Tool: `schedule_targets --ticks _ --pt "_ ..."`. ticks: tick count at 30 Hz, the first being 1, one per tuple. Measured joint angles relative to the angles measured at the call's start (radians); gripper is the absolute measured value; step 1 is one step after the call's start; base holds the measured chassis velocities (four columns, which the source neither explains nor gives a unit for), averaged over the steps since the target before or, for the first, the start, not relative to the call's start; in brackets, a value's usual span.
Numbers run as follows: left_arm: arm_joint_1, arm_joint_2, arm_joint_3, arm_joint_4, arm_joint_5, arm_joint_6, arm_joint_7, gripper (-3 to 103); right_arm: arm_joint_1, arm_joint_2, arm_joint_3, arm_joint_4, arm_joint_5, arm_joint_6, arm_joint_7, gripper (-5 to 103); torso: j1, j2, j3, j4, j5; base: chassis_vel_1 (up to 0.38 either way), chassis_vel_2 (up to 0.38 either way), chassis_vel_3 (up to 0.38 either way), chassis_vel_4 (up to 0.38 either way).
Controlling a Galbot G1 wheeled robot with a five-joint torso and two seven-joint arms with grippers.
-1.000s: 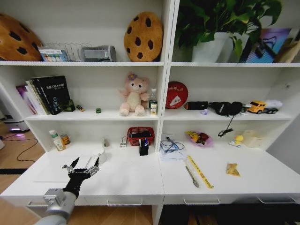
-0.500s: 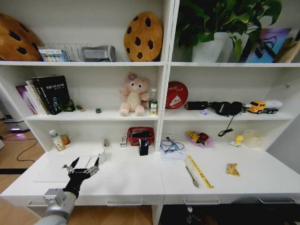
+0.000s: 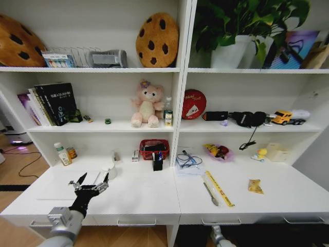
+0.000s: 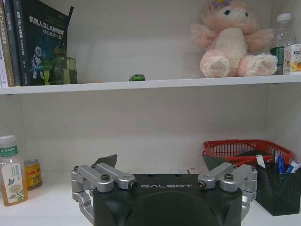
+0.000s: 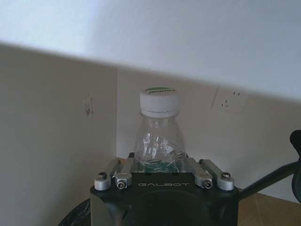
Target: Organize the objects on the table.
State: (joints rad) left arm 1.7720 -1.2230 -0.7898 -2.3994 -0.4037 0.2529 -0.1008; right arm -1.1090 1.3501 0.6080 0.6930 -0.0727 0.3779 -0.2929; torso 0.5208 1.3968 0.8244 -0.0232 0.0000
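White all along the desk (image 3: 144,198), with small clutter at the back. At far left, a tea bottle (image 3: 61,153) with a small can (image 3: 72,153) just beside it. Near the middle, a red basket (image 3: 154,147) with a black pen holder (image 3: 158,164) in front. On the right half, a yellow ruler (image 3: 220,189). Nothing gathered or sorted yet, by the look of it.

Low over the left half, the left gripper (image 3: 88,184), fingers spread wide and empty, aimed at the back wall. Probably held open like that to close around something standing ahead, perhaps the small white object (image 3: 108,172) just past the fingertips; cannot tell which target. Same wide spread in the left wrist view (image 4: 162,165), facing the can (image 4: 33,173) and tea bottle (image 4: 11,172) on one side and the basket (image 4: 247,149) and pen holder (image 4: 275,186) on the other.

In the right wrist view, the right gripper (image 5: 160,162), fingers closed about the body of a clear bottle (image 5: 160,129) with a white cap. Upright, off any surface, against a plain wall; likely kept vertical so as to be set down standing.

Compared with half a second ago: left gripper unmoved, same spread, clutter as before. At the head view's bottom edge, below the desk front, a grey piece of the right arm (image 3: 217,237), now higher and plainer; a second ago, nothing there.
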Motion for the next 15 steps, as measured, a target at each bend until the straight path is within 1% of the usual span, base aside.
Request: schedule_targets --ticks 1,2,4,6,9,10,11,12,15 --pt "0.000 0.000 0.000 0.000 0.000 0.000 0.000 100 0.000 0.001 0.000 0.000 0.001 0.001 0.003 41 0.000 0.000 0.000 0.0000 0.0000 0.000 0.000 0.000 0.000" --pt "0.000 0.000 0.000 0.000 0.000 0.000 0.000 100 0.000 0.001 0.000 0.000 0.001 0.001 0.003 41 0.000 0.000 0.000 0.0000 0.0000 0.000 0.000 0.000 0.000" --pt "0.000 0.000 0.000 0.000 0.000 0.000 0.000 100 0.000 0.001 0.000 0.000 0.004 0.006 0.013 51 0.000 0.000 0.000 0.0001 0.0000 0.000 0.000 0.000 0.000" --pt "0.000 0.000 0.000 0.000 0.000 0.000 0.000 100 0.001 0.001 0.000 0.002 0.007 0.007 0.016 51 0.000 0.000 0.000 0.0000 0.0000 0.000 0.000 0.000 0.000" --pt "0.000 0.000 0.000 0.000 0.000 0.000 0.000 100 0.005 -0.003 0.000 0.012 0.014 0.011 0.029 68 0.000 0.000 0.000 0.0003 -0.0001 0.000 0.000 0.000 0.000" --pt "0.000 0.000 0.000 0.000 0.000 0.000 0.000 100 0.005 -0.003 0.000 0.012 0.014 0.011 0.029 68 0.000 0.000 0.000 0.0003 -0.0001 0.000 0.000 0.000 0.000" --pt "0.000 0.000 0.000 0.000 0.000 0.000 0.000 100 0.005 -0.004 -0.001 0.014 0.015 0.011 0.033 73 0.000 0.000 0.000 0.0002 0.0000 0.000 0.000 0.000 0.000" --pt "0.000 0.000 0.000 0.000 0.000 0.000 0.000 100 0.005 -0.004 -0.001 0.014 0.015 0.011 0.033 73 0.000 0.000 0.000 0.0002 0.0000 0.000 0.000 0.000 0.000" --pt "0.000 0.000 0.000 0.000 0.000 0.000 0.000 100 -0.015 -0.008 -0.001 0.037 0.020 0.007 0.068 90 0.000 0.000 0.000 0.0003 0.0003 0.000 0.000 0.000 0.000"
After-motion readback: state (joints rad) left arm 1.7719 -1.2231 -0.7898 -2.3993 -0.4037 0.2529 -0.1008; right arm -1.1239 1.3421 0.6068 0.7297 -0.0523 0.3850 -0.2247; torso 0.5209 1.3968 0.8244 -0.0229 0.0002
